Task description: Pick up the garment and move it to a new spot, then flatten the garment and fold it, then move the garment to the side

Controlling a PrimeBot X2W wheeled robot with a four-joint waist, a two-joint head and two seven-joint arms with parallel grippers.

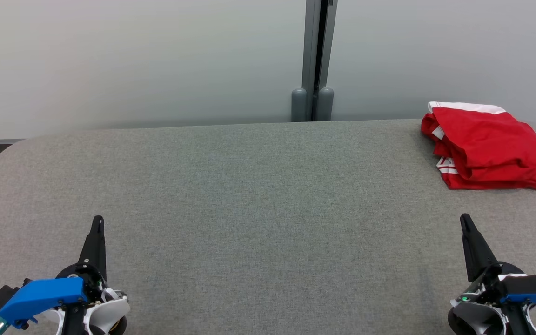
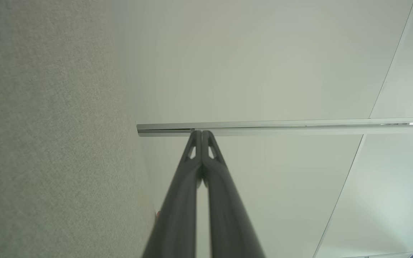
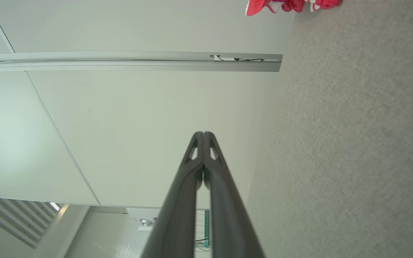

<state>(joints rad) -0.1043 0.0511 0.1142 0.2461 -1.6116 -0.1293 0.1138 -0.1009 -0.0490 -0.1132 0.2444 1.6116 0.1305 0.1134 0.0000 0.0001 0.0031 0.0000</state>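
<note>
The head view is showing the whole red garment (image 1: 486,146), white-trimmed, lying in a loosely folded bundle at the far right corner of the grey fabric-covered surface (image 1: 249,186), well apart from both arms. The right wrist view is catching just a cropped red-and-white edge of it at its top border. The left gripper (image 1: 97,222) and right gripper (image 1: 464,219) are pointing forward at the near left and near right, each with jaws pressed together, pinching nothing; both wrist views are showing the tips meeting. The folds are hiding what kind of garment it is. Behind the surface, pale wall panels (image 1: 133,60) are meeting at a grey vertical post (image 1: 315,60).
</note>
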